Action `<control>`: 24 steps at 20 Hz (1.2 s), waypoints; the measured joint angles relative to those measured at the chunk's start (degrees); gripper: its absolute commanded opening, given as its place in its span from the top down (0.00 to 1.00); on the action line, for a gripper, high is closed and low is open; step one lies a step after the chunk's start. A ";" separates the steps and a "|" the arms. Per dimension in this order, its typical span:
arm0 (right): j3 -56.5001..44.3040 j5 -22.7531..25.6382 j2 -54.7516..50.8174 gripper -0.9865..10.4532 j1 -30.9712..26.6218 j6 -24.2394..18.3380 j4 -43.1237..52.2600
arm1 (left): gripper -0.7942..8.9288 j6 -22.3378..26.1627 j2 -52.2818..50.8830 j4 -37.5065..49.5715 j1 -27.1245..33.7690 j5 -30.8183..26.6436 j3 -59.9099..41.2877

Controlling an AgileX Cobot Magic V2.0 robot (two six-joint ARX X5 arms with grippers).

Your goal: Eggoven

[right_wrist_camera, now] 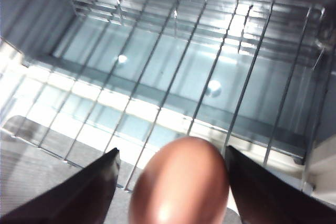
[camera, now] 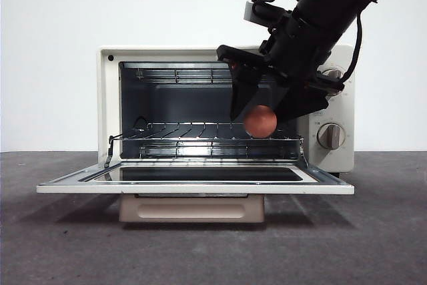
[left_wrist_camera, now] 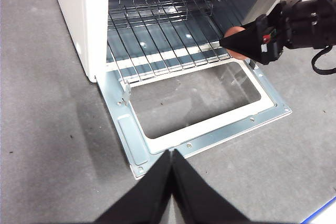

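Egg (camera: 260,121), small and reddish-brown, sits loose between the two black jaws of the right gripper (camera: 261,113), which reaches down from above at a slant toward the open mouth of the toaster oven (camera: 110,98). In the right wrist view the egg (right_wrist_camera: 179,182) lies between the jaws, clear of the left one, its long axis running out along them, rounded end pointing ahead toward the wire rack (right_wrist_camera: 173,77). The jaws are parted wider than the egg and no longer grip it.

Rack lies directly ahead of and below the jaw tips, its bars running away from them into the cavity. From the front, the egg rests on the rack near its front rail (camera: 207,139), at the right-hand part of the opening, close to the inner side wall. The door (camera: 193,186) is dropped flat and juts forward beneath the gripper, so the way in is open from above and in front.

Room is tightest on the wall side of the jaws and overhead, where the wrist passes near the cavity's top edge; the far side of the rack is bare and wide. The next move likely calls for a gentle withdrawal of the open jaws, leaving the egg on the rack so it does not roll.

Left gripper (left_wrist_camera: 171,156) waits well back from the door, jaws pressed together, far from the egg.
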 measured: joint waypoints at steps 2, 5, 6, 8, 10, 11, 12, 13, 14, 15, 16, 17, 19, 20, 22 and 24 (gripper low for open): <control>0.00 -0.04 -0.79 0.63 0.00 0.00 -1.53 | 0.91 0.00 0.00 0.00 0.00 0.00 0.00; 0.00 -0.02 -4.90 0.63 0.00 0.00 -3.72 | 0.91 0.00 0.42 0.46 0.02 0.00 0.00; 0.00 -0.02 -6.67 0.63 0.00 0.00 -4.24 | 0.91 0.00 0.94 1.05 0.04 0.00 0.00; 0.00 -0.02 -11.28 0.63 0.00 -0.02 -7.34 | 0.91 0.00 2.43 4.11 0.17 0.00 -0.81; 0.00 0.00 -16.81 0.63 0.00 -0.37 -11.82 | 0.91 -0.09 4.37 8.70 0.44 0.04 -3.58; 0.00 0.00 -19.28 0.63 0.00 -0.59 -13.59 | 0.91 -0.28 5.44 10.54 0.96 0.02 -5.22; 0.00 0.00 -22.86 0.63 0.00 -1.14 -16.04 | 0.91 -0.50 6.80 12.76 1.90 0.00 -7.54; 0.00 0.02 -25.79 0.63 0.00 -1.53 -17.99 | 0.91 -0.79 7.82 14.62 2.84 0.02 -9.49; 0.00 0.02 -29.29 0.63 0.00 -1.84 -20.61 | 0.91 -1.20 9.18 17.11 4.15 0.50 -11.82; 0.00 0.02 -32.09 0.63 0.00 -2.08 -22.97 | 0.91 -1.42 10.38 19.39 5.33 1.57 -13.57; 0.00 0.04 -35.06 0.63 0.00 -2.51 -25.55 | 0.91 -1.79 12.07 22.10 6.86 3.30 -15.43; 0.00 0.13 -37.07 0.63 0.00 -2.84 -27.41 | 0.91 -2.03 13.73 24.41 8.17 4.90 -16.76; 0.00 1.05 -42.12 0.63 0.00 -3.19 -31.15 | 0.91 -2.84 18.36 29.05 10.82 8.90 -18.71; 0.00 1.27 -44.37 0.63 0.00 -3.28 -32.70 | 0.91 -3.06 21.46 31.06 11.72 10.54 -18.99; 0.00 1.27 -47.63 0.63 0.00 -3.41 -35.01 | 0.91 -3.23 27.45 34.91 12.41 11.80 -18.99; 0.00 1.57 -49.77 0.63 0.00 -3.43 -36.59 | 0.91 -3.28 33.31 38.16 12.41 12.61 -18.99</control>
